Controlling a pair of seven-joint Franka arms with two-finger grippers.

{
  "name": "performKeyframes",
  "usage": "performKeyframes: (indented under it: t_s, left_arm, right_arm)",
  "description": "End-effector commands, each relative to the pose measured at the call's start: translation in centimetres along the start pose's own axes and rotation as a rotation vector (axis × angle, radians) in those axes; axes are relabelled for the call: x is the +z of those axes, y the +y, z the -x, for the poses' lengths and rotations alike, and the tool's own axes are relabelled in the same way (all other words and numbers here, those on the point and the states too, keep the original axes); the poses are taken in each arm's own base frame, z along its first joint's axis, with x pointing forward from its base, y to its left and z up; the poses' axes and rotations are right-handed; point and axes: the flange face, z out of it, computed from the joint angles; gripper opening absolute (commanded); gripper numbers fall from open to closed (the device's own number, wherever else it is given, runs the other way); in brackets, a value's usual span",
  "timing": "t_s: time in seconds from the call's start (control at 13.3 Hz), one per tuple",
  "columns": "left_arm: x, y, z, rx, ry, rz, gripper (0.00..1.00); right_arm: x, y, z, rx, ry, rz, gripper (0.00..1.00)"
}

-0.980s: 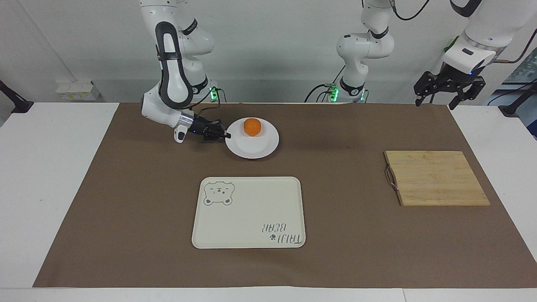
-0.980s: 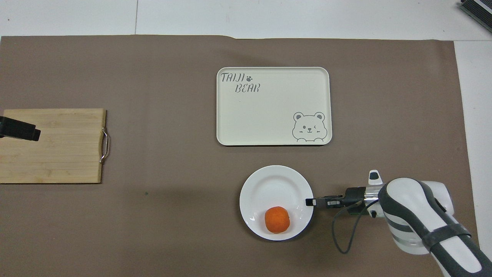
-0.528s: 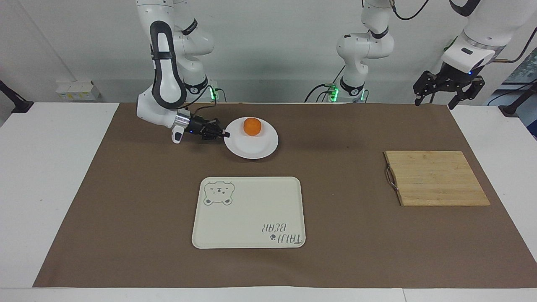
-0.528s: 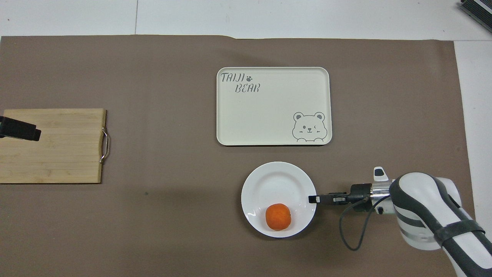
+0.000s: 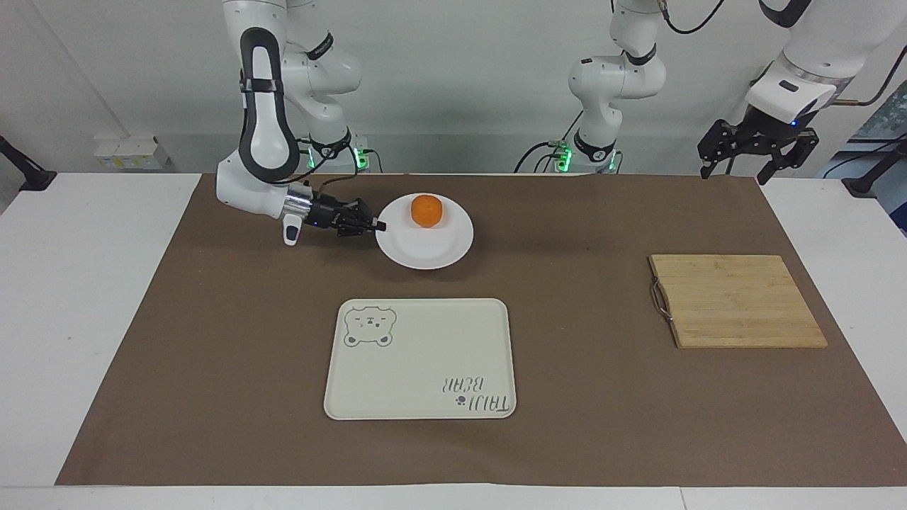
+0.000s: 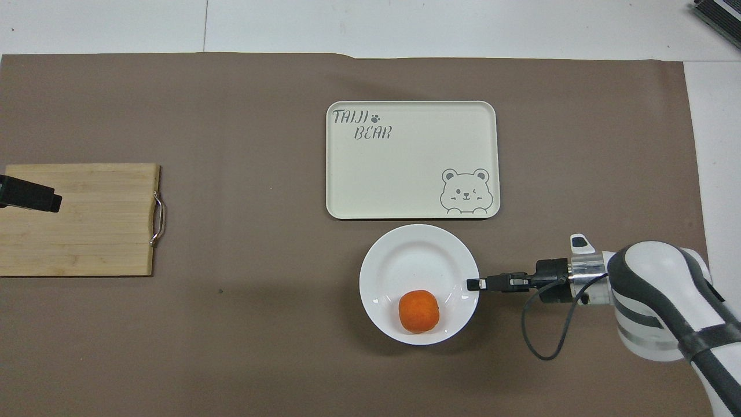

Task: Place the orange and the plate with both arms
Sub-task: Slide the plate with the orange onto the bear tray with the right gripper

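Note:
The white plate (image 5: pixel 432 249) (image 6: pixel 414 260) hangs a little above the brown mat, and its shadow shows on the mat below it. The orange (image 5: pixel 426 211) (image 6: pixel 419 311) rests on it, on the part nearer the robots. My right gripper (image 5: pixel 380 227) (image 6: pixel 472 284) lies level and is shut on the plate's rim at the side toward the right arm's end of the table. My left gripper (image 5: pixel 737 172) (image 6: pixel 29 195) waits high up, open and holding nothing, above the cutting board's end of the table.
A cream rectangular tray (image 5: pixel 425 354) (image 6: pixel 405 168) with a bear drawing lies just farther from the robots than the plate. A wooden cutting board (image 5: pixel 737 301) (image 6: pixel 87 231) with a metal handle lies toward the left arm's end.
The right gripper has raised the plate with the orange off the mat and carried it a little toward the tray. The left arm has stayed still.

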Motion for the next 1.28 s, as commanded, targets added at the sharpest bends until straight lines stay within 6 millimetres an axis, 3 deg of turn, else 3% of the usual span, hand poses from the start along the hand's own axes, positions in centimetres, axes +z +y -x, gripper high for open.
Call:
performKeyframes:
  t_s: [0.0,0.45,0.9,1.21]
  left_arm:
    - [-0.1,0.4,0.8,-0.008,0.0,-0.016,1.0]
    - [-0.1,0.4,0.8,-0.006,-0.009,-0.015,1.0]
    - [0.0,0.5,0.8,-0.006,-0.011,-0.015,1.0]
    - [0.0,0.5,0.8,-0.006,-0.012,-0.014,1.0]
  right_arm:
    - [-2.5,-1.8,-1.0,0.023,0.0,-0.014,0.0]
    - [-7.2,-2.7,-4.3,0.022,-0.012,-0.019,0.0]
    - [-9.3,-4.5,-10.4,0.082,0.0,0.01,0.0]
    - [-10.3,-7.1,-15.5,0.118,0.058,0.041,0.0]
